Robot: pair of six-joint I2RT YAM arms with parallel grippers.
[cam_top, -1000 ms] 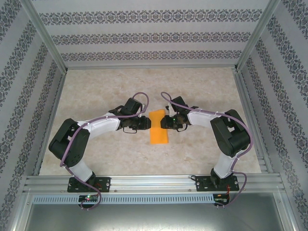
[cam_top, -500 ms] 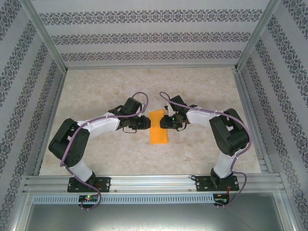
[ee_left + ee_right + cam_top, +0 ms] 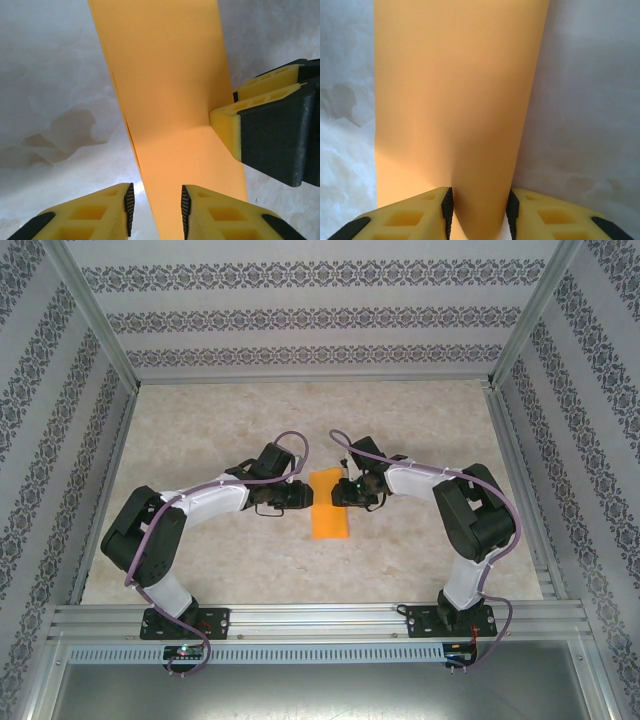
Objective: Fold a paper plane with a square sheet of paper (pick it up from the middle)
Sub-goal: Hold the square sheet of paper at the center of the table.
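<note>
Right fingers [image 3: 405, 217] slightly further across orange sheet [image 3: 455, 90]

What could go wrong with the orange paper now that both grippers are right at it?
1. The paper bulges up between the fingers of the right gripper; squeezing there might press in a crooked crease.
2. The left gripper straddles just the paper's edge, jaws apart, so a pinch could slip off or miss.
3. The two grippers sit very close together over the paper; they might bump each other, or tug opposite ways and tear it.
</note>
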